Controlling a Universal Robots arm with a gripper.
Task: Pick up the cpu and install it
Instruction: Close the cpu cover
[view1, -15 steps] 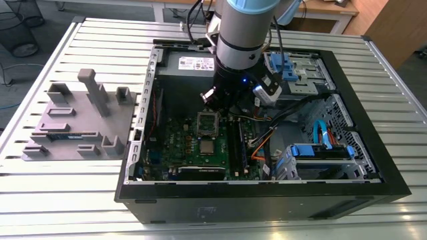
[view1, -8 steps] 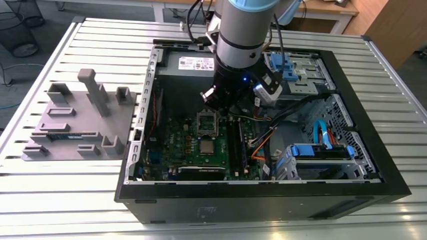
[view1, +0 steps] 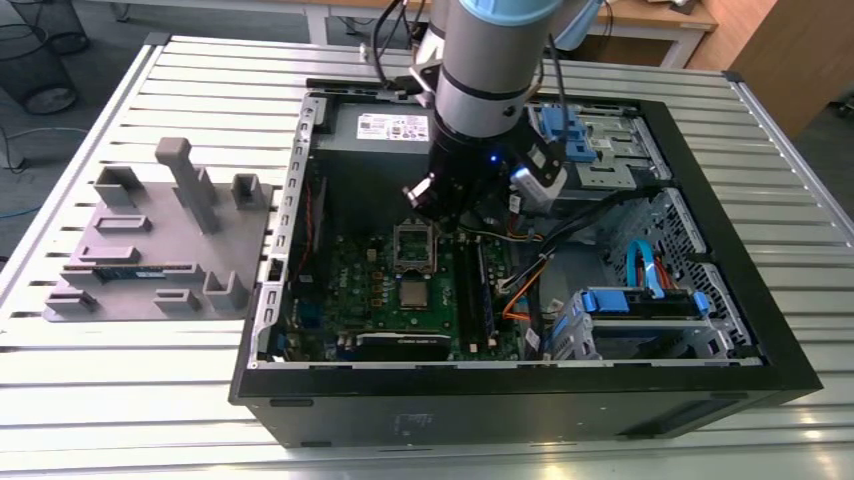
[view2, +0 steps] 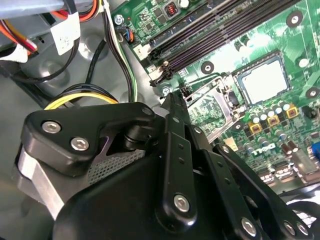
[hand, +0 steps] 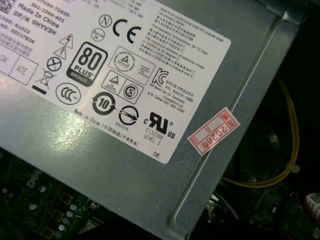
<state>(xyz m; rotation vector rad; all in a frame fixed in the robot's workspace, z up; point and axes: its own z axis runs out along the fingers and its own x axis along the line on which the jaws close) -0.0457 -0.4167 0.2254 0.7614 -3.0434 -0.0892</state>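
Apparently the placing itself is done. In the exterior view the cpu (view1: 416, 292) lies flat in its seat on the green motherboard (view1: 354, 290) inside the open computer case (view1: 534, 400). The silver socket frame (view1: 414, 245) just beside it stands raised and is not folded over the chip. By that judgement the chip is in and the clamping is left. The pincer (view1: 441, 205) hangs under the arm above that frame; it is shut on nothing. On the slatted counter (view1: 134, 400), towards the exterior view's left, a grey tray (view1: 160, 235) carries a green memory stick (view1: 134, 270), right beside the case. Orange cables (view1: 521, 295) and blue drive cages (view1: 641, 305) crowd the board's far side.

In the second wrist view the cpu's silver top sits level within the square socket. The frame is tilted up between the chip and the pincer's black linkage, whose tip is near the frame's edge. Long memory slots (view2: 215, 35) run past the socket, and a wire bundle (view2: 120, 50) hangs close by, near the arm's path.

In the first wrist view the grey power supply (hand: 100, 165) looms close, with a yellow wire (hand: 285, 165) beside it.
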